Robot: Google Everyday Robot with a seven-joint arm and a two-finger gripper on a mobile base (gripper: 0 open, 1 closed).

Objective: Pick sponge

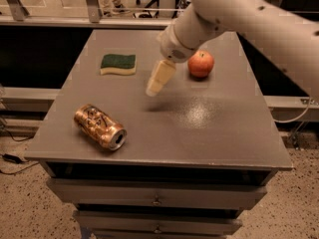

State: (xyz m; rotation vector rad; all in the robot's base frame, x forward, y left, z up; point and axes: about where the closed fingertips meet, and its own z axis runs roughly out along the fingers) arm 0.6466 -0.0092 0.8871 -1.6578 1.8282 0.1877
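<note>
Green-topped, the sponge (pixel 118 63) lies flat near your hovering gripper (pixel 152 90), whose open-or-closed state I cannot tell; if closed, you risk shoving it along the table.

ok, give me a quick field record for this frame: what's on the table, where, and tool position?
table: grey top
sponge: far left, lying flat, green side up, untouched
can: near left, on its side, open end facing front right
apple: far right, red
tool: over the table between sponge and apple, angled down toward the left, holding nothing
task state: sponge not yet picked
</note>
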